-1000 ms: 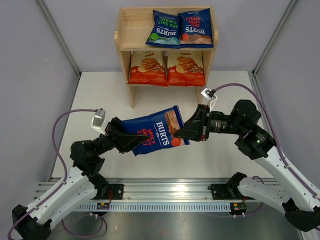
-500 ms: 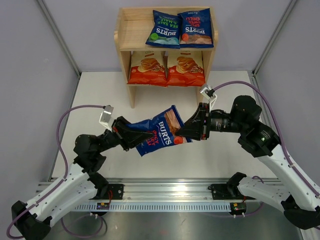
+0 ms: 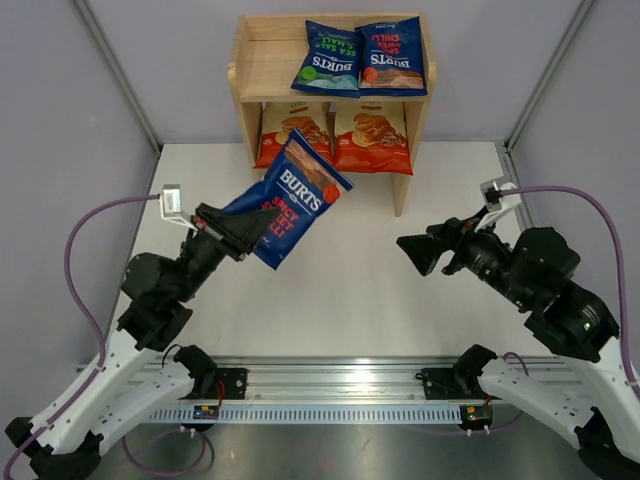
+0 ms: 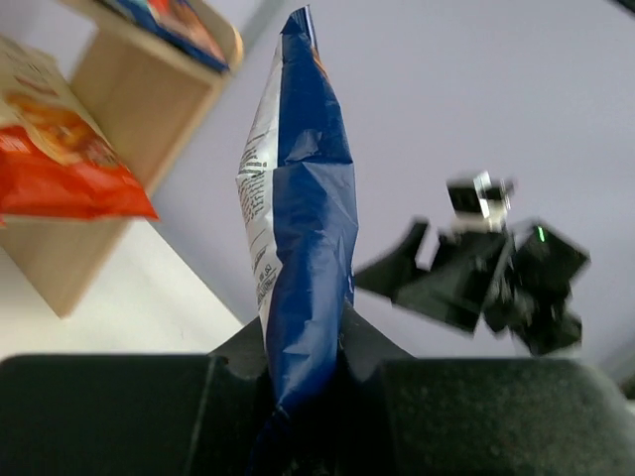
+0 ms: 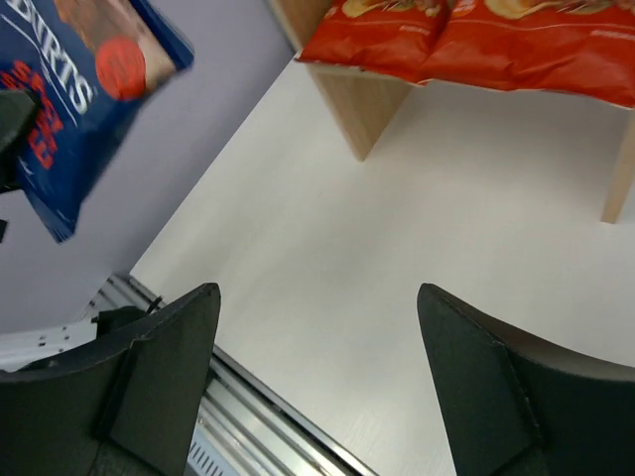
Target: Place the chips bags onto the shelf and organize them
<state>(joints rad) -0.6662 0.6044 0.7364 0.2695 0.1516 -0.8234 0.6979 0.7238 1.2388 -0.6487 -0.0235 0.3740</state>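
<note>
Above the bench, the left pincer grips a Burts bag near the shelf; the right pincer gapes empty.

I see the light wooden two-tier shelf at the far side. On its top tier, to the right, the teal bag and the red bag, both dark blue Burts, lie side by side. Below, the left Cassava bag and the right Cassava bag touch each other. The third Burts bag, red-labelled, is tilted in the air before the shelf, pinched at its lower end by my left gripper.
</note>
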